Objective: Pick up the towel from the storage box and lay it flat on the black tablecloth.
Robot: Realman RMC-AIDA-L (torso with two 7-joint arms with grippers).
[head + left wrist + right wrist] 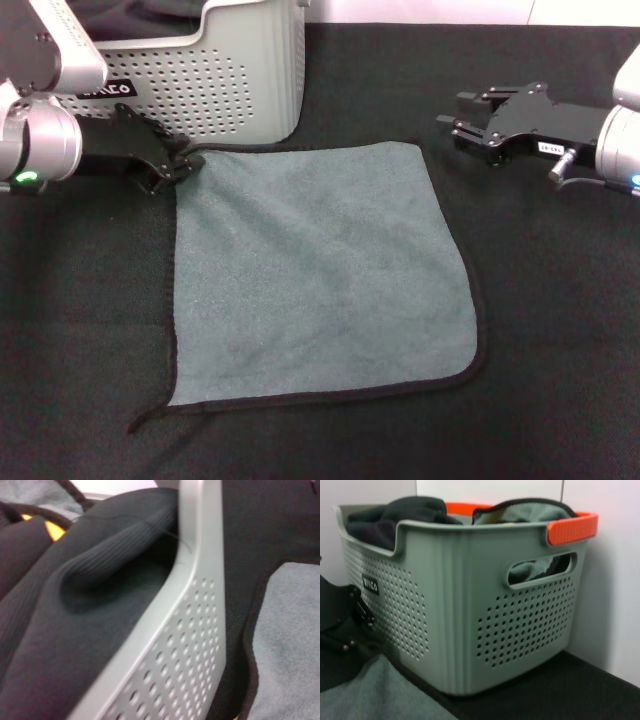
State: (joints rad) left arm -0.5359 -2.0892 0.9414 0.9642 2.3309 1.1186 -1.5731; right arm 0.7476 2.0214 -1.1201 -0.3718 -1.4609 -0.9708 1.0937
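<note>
The towel [320, 270] lies spread flat, grey-teal face up, on the black tablecloth [560, 330], with its near-left corner slightly curled. It also shows in the left wrist view [295, 640] and the right wrist view [375, 695]. The storage box [240, 70] stands at the back left, just behind the towel. My left gripper [185, 162] is low at the towel's far-left corner, touching it, beside the box front. My right gripper [455, 120] is open and empty, a short way right of the towel's far-right corner.
The storage box [455, 615] holds dark clothes [75, 630] and another teal cloth with black edging [530, 512]. It has orange rim handles [570, 525]. A white wall stands right behind the box. Bare tablecloth lies to the right and in front of the towel.
</note>
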